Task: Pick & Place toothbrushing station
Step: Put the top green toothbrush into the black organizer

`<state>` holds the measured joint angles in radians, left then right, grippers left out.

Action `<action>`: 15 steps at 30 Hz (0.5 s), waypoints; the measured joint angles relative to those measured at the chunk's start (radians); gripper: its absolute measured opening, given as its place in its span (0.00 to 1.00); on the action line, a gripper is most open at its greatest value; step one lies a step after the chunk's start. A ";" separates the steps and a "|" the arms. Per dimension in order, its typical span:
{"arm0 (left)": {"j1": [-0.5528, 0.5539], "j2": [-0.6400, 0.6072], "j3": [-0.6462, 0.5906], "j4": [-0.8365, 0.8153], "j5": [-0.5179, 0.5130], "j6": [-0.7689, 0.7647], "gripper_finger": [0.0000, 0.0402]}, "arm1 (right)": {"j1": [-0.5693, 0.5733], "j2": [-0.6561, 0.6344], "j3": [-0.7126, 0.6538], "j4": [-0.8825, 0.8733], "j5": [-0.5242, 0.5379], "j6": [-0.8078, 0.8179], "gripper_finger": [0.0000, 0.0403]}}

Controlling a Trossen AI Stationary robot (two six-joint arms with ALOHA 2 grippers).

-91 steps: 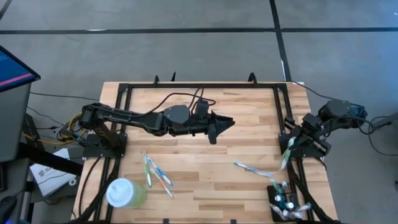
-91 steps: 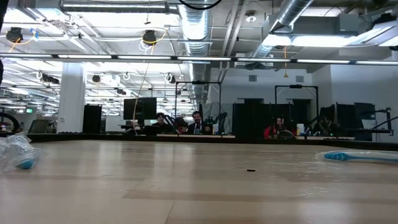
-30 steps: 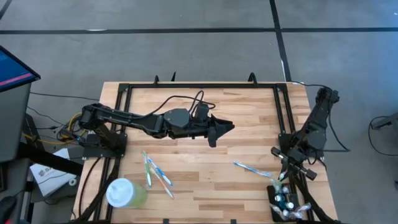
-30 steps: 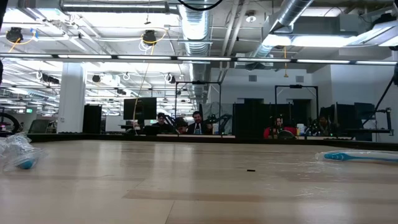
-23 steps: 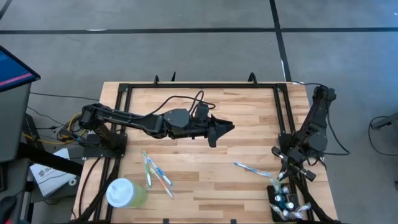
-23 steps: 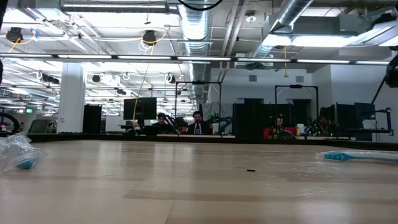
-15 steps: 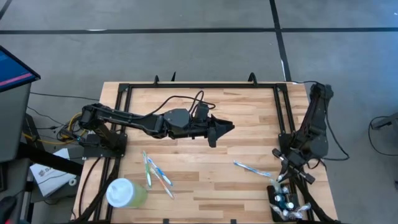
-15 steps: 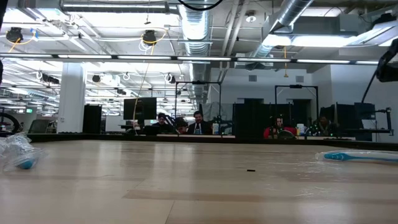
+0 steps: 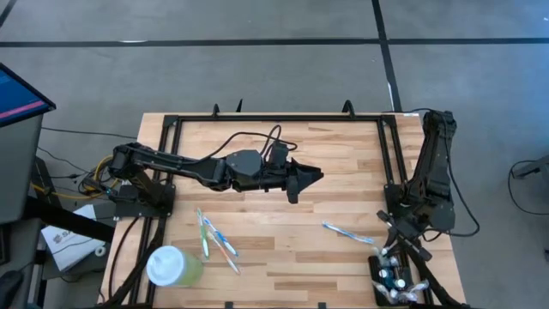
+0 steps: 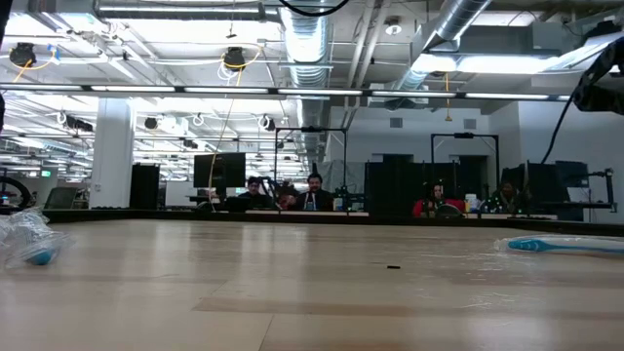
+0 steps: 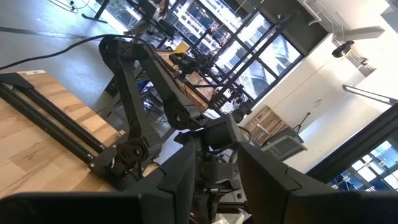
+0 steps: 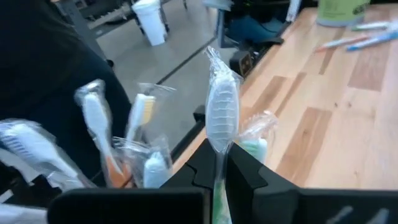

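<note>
Your table point(image 9: 283, 215) is pale wood planks on a grey concrete floor. The toothbrushing station point(image 9: 390, 279) sits at its near right corner, the right gripper point(image 9: 396, 243) just beside it, jaws pinching a wrapped toothbrush point(image 12: 222, 118). The left gripper point(image 9: 307, 177) hovers mid-table, jaws spread. People point(image 10: 314, 192) sit at distant desks.

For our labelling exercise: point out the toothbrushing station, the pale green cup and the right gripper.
toothbrushing station point(image 9: 390, 279), high view, slotted top.
pale green cup point(image 9: 165, 265), high view, white lid.
right gripper point(image 12: 216, 163), right wrist view, between its fingertips.
</note>
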<state>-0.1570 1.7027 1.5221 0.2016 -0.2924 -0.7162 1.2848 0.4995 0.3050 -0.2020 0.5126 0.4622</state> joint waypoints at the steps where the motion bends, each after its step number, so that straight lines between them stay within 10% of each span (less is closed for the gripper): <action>1: 0.000 0.000 0.000 0.000 0.000 0.000 0.29 | 0.002 0.006 0.000 -0.007 0.010 0.012 0.03; 15: 0.000 0.000 0.000 0.000 -0.005 -0.005 0.29 | 0.012 0.062 0.001 -0.078 0.013 0.104 0.04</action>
<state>-0.1570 1.7027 1.5223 0.2018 -0.2977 -0.7210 1.2972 0.5617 0.3058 -0.2802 0.5251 0.5663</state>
